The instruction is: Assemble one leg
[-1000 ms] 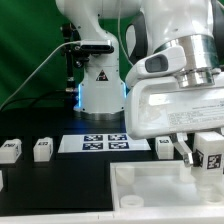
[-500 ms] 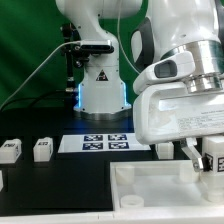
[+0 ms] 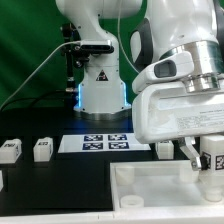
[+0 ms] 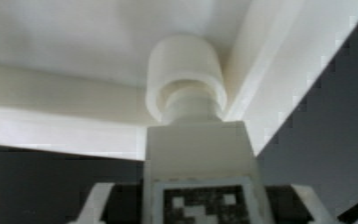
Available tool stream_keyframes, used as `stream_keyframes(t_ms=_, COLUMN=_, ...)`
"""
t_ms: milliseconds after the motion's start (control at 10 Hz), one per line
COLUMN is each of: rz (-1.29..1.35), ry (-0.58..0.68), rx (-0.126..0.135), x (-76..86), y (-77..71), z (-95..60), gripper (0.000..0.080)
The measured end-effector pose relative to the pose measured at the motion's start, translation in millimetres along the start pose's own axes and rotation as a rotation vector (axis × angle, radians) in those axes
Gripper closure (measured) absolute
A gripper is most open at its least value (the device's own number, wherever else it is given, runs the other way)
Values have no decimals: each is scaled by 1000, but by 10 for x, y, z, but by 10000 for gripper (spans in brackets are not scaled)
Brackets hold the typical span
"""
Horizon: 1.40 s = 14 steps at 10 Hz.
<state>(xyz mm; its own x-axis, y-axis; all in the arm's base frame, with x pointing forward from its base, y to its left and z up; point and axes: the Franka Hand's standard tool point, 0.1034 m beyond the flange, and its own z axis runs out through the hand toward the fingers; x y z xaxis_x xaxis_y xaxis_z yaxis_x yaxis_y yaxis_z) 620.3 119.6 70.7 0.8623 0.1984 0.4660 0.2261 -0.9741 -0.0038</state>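
A tagged white leg [image 3: 213,157] is clamped upright in the gripper [image 3: 204,162] above the large white square part [image 3: 150,186], at the exterior view's right.

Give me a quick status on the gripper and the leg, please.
Gripper shut on the leg. Leg upright over the white square part, exterior view's right. Nothing seen in the way.

Bright, even light; the leg [image 4: 197,150] looms soft and blurred in the wrist view
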Motion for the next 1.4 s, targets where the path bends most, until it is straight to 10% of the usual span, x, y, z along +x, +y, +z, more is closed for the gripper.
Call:
stream_keyframes(t_ms=1000, rz=-12, ry=-75, rx=3, x=38, y=93, z=147, gripper=511)
stream_keyframes(t_ms=1200, rz=-12, ry=-75, rx=3, x=33, y=92, z=151, gripper=446)
stream_keyframes(t_ms=1400, rz=-12, ry=-76, rx=3, x=31, y=92, z=152, gripper=180)
